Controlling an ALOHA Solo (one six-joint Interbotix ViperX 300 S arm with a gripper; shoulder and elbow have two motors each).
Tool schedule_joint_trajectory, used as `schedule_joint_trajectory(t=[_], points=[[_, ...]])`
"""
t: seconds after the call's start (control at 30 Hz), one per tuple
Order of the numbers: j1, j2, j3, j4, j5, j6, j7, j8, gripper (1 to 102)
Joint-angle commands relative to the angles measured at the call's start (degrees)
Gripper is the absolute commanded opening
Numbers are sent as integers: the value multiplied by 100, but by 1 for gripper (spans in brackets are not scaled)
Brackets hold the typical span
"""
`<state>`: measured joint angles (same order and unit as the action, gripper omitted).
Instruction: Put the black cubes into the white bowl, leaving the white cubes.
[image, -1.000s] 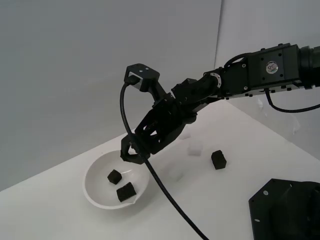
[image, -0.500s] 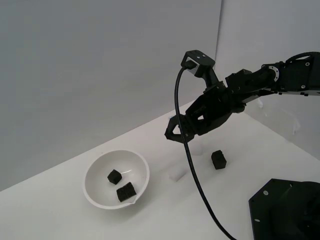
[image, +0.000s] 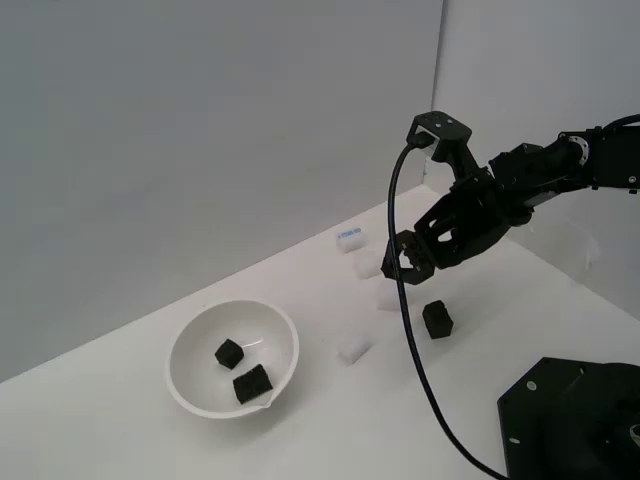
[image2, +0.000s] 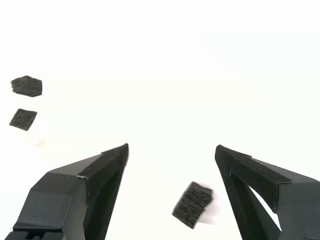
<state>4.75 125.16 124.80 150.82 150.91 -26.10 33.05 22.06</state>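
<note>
The robot is a matte black jointed arm (image: 560, 165) built from blocky housings and rounded joint sections. A small black box-shaped camera module (image: 440, 130) with a lighter grey top face sits above the wrist, and a thick glossy black cable (image: 405, 310) runs from it in a long curve. The black two-fingered gripper (image: 400, 262) has angular, tapering fingers (image2: 75, 195) with flat faceted faces and pale-edged bevels. A black base plate (image: 570, 420) with small silver screws is also visible.

White tabletop (image: 120, 420), grey wall (image: 200, 120), black base plate (image: 575, 420)
</note>
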Motion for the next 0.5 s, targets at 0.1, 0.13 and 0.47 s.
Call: schedule_joint_trajectory(t=[0.1,0.13,0.47], points=[[211,167,202,114,114,-35,53,88,97],[264,202,229,132,123,-26,44,79,97],[466,615,642,404,404,-26,-114,70,97]])
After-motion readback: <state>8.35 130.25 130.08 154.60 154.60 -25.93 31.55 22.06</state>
